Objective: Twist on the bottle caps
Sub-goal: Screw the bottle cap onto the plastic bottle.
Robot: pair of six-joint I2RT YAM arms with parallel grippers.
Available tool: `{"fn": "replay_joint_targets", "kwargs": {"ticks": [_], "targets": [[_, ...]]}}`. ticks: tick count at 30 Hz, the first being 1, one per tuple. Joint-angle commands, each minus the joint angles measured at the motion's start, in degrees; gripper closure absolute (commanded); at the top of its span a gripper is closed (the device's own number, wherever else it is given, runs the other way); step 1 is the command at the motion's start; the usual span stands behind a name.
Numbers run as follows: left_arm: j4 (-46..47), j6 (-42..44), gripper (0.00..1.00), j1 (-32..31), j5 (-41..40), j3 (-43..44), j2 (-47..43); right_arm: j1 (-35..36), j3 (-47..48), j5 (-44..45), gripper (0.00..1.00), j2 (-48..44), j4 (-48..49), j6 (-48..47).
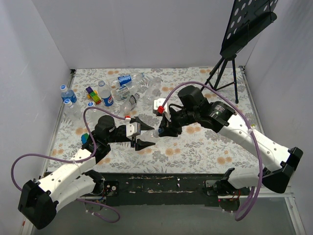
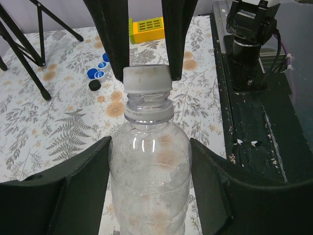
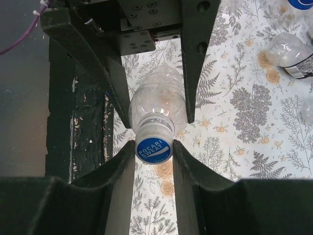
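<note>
Now | left gripper [image 2: 149, 166] part-closed around clear plastic bottle [image 3: 159, 95] | right gripper [image 3: 153, 152] pinched on round blue plastic cap [image 2: 147, 78] | risk: crooked cap could cross-thread

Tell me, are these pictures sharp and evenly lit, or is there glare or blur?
Top external view: soft, even light, faint shadows on the table. Left wrist view: the bottle is sharp, with small white glints on its shoulder. Right wrist view: lettering on the cap reads clearly; the near fingers are dark.
</note>
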Motion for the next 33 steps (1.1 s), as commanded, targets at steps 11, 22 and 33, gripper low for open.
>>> {"fn": "replay_joint_targets", "kwargs": {"ticks": [11,22,33], "targets": [[1.1,-1.1,1.0,-0.2,8.8,3.4,0.6,2.4,6.4,-4.3,0.77,5.8,-10.6,-12.3],[6.5,-2.2,1.0,-0.2,-5.9,0.3,-2.0,2.5,7.1,1.3,0.78,10.0,-7.2,-8.3],[13.9,2.1,1.0,-0.4,-19.7,-5.2,-5.7,0.3,13.2,5.5,0.79,18.4,-6.5,22.5]]}}
